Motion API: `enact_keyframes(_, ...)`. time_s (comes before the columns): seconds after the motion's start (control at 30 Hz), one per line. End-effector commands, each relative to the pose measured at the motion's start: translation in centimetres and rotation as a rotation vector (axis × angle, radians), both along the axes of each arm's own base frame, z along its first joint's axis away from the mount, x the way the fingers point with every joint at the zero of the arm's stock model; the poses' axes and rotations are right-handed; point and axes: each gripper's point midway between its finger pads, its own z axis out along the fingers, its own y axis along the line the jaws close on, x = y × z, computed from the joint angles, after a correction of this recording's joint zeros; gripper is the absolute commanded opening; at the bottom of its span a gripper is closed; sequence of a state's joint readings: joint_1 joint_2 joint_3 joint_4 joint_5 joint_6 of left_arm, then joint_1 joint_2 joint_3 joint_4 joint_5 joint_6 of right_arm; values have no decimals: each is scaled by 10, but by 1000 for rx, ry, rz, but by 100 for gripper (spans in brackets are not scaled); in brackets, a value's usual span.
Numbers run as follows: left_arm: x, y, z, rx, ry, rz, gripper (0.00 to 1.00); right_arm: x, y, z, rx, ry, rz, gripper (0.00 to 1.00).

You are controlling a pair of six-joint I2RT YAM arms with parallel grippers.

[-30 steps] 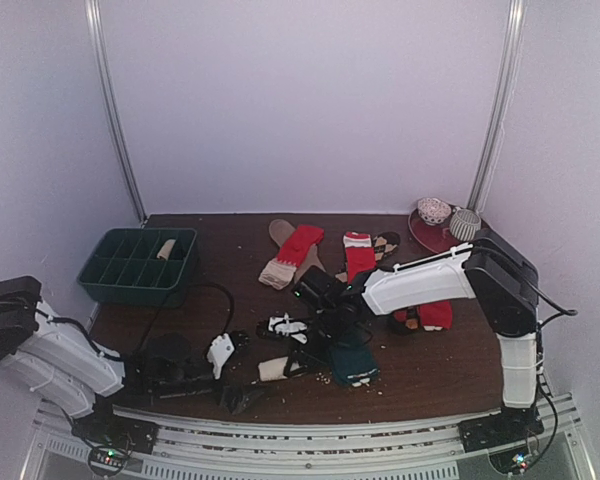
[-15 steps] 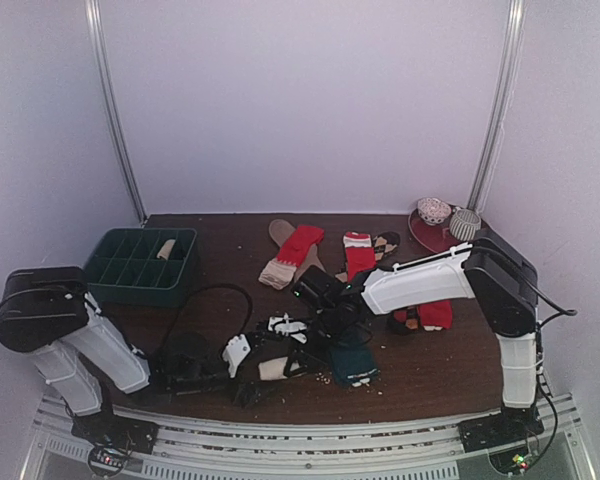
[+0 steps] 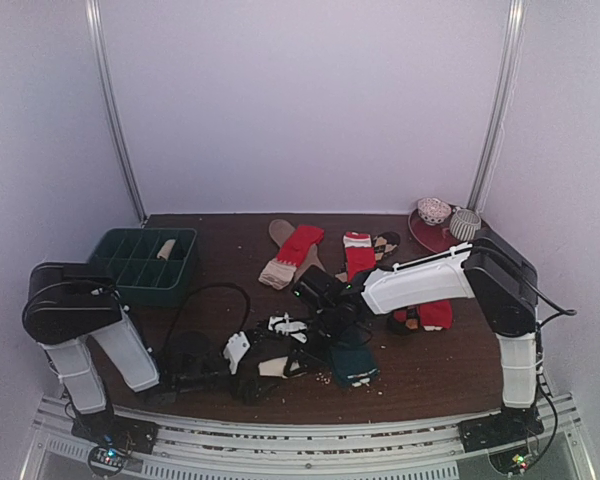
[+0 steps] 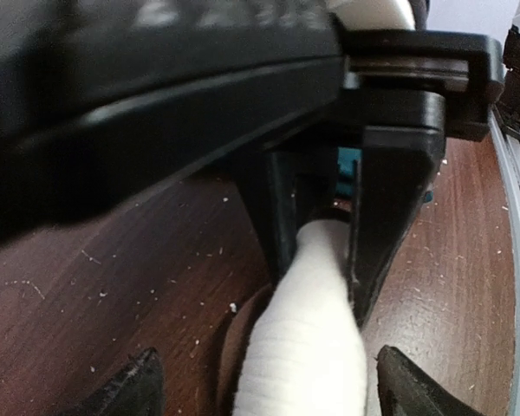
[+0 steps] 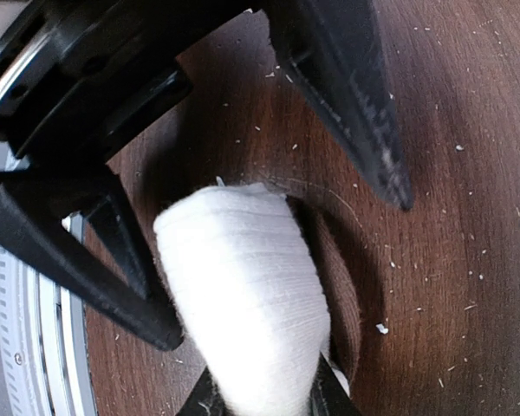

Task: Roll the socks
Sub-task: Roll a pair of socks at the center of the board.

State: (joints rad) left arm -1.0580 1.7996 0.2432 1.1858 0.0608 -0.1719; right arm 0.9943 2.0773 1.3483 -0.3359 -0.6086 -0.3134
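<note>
brown tabletop | R hand clamped on cream sock | L hand spread wide, fingers either side of sock

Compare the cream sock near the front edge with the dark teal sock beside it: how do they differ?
The cream sock is pale; the dark teal sock is dark. The cream sock is a rounded roll; the dark teal sock looks broader and flatter. The right gripper has its jaws shut on the cream sock; the dark teal sock seems to lie free on the table. Both sit near the table's front edge.
</note>
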Motion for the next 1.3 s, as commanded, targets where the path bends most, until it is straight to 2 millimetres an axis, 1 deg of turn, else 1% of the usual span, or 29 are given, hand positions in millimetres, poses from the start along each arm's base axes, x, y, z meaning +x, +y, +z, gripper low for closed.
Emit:
enact_keyframes(0.0, 4, 3, 17, -120, 20, 5, 83, -51, -98, -91, -468, 183, -26, 22)
enact_keyframes(0.1, 2, 1, 17, -130, 29, -8, 81, -51, -99, -91, -471, 187, -29, 22)
enact_keyframes(0.23, -4, -4, 12, -123, 57, -50, 80, -51, -99, -92, -473, 187, -29, 22)
enact_keyframes(0.33, -8, -6, 5, -114, 86, -68, 80, -51, -100, -92, -475, 187, -31, 22)
enact_keyframes(0.5, -9, -4, -8, -100, 133, -53, 79, -52, -102, -93, -481, 189, -31, 22)
enact_keyframes(0.63, -10, -2, -4, -131, 141, -47, 79, -54, -106, -97, -497, 195, -30, 22)
enact_keyframes(0.7, -7, -2, 1, -150, 132, -38, 80, -55, -106, -97, -498, 196, -28, 22)
enact_keyframes(0.83, -1, 1, 3, -158, 130, -20, 78, -54, -106, -96, -495, 194, -29, 22)
enact_keyframes(1.0, 0, 1, -3, -142, 148, -30, 58, -55, -106, -97, -497, 200, -32, 22)
enact_keyframes(1.1, -2, -1, -10, -115, 164, -43, 59, -55, -106, -98, -498, 201, -35, 22)
enact_keyframes(1.2, -3, -2, -13, -105, 166, -51, 64, -56, -107, -98, -503, 205, -36, 22)
enact_keyframes(1.27, -1, -2, -14, -95, 162, -46, 66, -56, -107, -99, -506, 206, -36, 22)
